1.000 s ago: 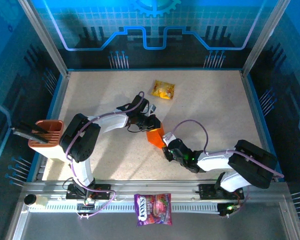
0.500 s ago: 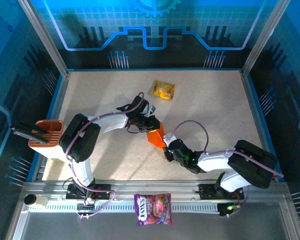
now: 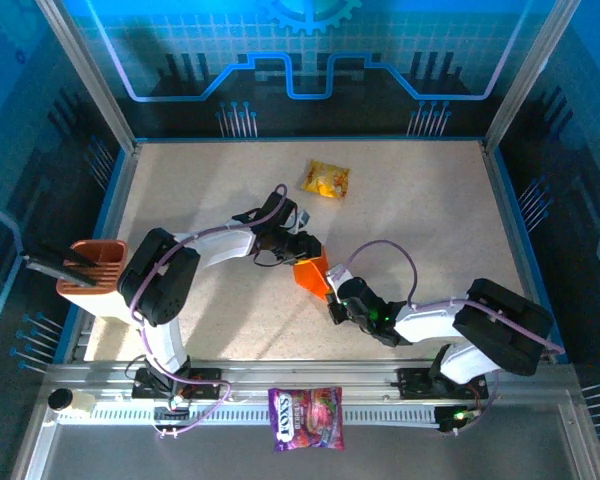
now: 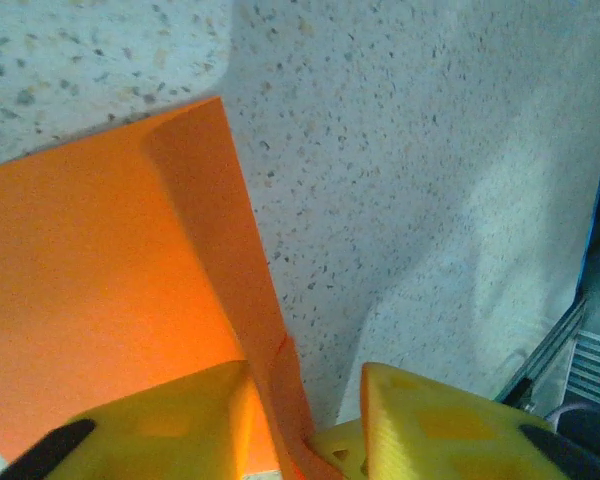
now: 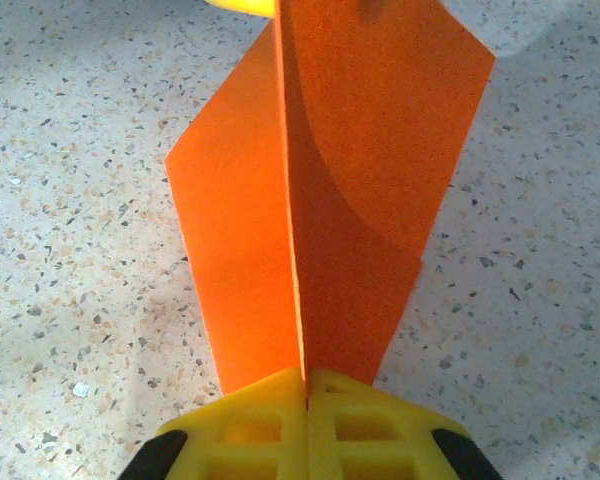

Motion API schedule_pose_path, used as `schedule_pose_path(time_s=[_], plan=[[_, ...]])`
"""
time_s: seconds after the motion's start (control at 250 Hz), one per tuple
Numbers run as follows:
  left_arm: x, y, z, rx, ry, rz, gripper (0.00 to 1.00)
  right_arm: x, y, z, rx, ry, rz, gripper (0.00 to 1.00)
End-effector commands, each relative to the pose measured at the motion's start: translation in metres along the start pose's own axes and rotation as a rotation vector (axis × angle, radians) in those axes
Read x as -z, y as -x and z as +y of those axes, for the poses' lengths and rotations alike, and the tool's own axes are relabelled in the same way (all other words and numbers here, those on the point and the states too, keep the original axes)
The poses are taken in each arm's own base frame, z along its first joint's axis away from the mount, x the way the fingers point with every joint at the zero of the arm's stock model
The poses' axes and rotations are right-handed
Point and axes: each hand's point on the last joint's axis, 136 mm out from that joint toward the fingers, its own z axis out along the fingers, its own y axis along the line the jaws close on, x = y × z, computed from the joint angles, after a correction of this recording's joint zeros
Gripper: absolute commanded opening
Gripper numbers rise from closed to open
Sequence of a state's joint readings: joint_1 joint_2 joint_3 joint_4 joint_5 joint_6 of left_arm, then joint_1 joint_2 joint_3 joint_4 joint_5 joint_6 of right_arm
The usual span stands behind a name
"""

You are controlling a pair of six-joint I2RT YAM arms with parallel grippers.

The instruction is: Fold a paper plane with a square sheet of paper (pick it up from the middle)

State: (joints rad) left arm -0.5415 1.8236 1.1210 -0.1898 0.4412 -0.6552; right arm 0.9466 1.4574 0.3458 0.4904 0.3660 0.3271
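Reaching low, my right gripper (image 5: 305, 385) pinches the crease of the square sheet of paper (image 5: 350, 180). Across it, my left gripper (image 4: 302, 400) stands parted.

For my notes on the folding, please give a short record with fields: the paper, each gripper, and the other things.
paper: orange, folded, standing up from the table
right gripper: shut on the paper's fold
left gripper: jaws apart, paper edge between them
packet: flat, behind the paper
bag: at the front, off the table
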Motion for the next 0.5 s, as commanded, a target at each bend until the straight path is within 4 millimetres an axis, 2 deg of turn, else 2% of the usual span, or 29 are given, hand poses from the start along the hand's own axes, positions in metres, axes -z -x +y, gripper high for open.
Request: schedule_pose_path(time_s=[0.0,0.196,0.28,0.495], plan=[[0.016,0.003,-0.005,-0.007,0.020,-0.055,0.41,-0.004,-0.004,-0.001,-0.048,0.022,0.020,0.07],[0.035,0.012,0.001,0.008,0.073,-0.152,0.49,-0.009,-0.012,-0.002,-0.103,0.055,0.067,0.08],[0.045,0.015,0.003,0.012,0.088,-0.189,0.60,-0.012,-0.014,0.000,-0.121,0.072,0.081,0.09],[0.065,0.018,-0.001,-0.004,0.084,-0.250,0.62,-0.017,-0.015,0.006,-0.208,0.164,0.112,0.07]])
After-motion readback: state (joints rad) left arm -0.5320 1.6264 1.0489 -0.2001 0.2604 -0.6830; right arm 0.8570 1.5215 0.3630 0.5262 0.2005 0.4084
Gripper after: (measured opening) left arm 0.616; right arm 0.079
